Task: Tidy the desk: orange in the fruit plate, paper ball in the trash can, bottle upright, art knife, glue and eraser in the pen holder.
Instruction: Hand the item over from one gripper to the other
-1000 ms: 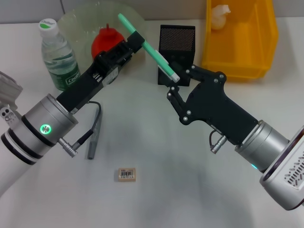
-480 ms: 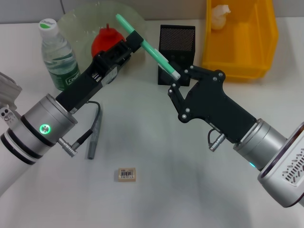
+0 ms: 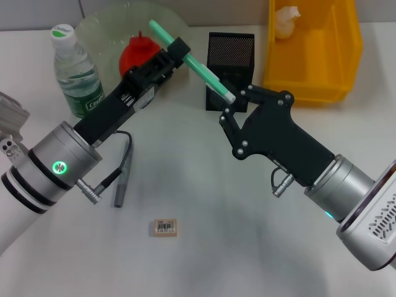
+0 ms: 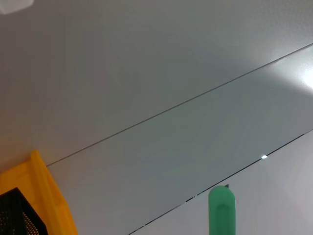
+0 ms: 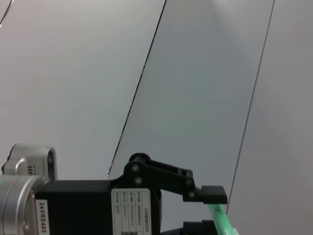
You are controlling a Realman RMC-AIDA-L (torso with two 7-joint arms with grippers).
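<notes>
White desk [image 3: 204,204] fills the head view, and across its middle we see both arms meeting over one green stick. The left gripper [image 3: 176,52], reaching from the lower left toward the upper centre, has its fingers clamped on the green-and-white art knife [image 3: 192,62], which slants from the upper centre down toward the middle. The right gripper [image 3: 230,105], coming up from the lower right, sits at the knife's lower white tip with its fingers apart on either side of it; we cannot tell whether they touch it. Just behind that tip stands the black mesh pen holder [image 3: 230,51]. At the upper left, the bottle [image 3: 77,71] stands upright beside the pale-green fruit plate [image 3: 99,28], and the orange [image 3: 137,51] lies in that plate, partly hidden by the left arm. At the upper right, the paper ball [image 3: 287,20] rests inside the yellow trash can [image 3: 312,55]. A grey glue stick [image 3: 122,176] lies on the desk at centre left, below the left arm, and the eraser [image 3: 165,226] lies near it toward the lower centre. In the left wrist view we see the knife's green end, the yellow bin's corner and a pale wall; the right wrist view shows the left gripper clamped on the green shaft.
</notes>
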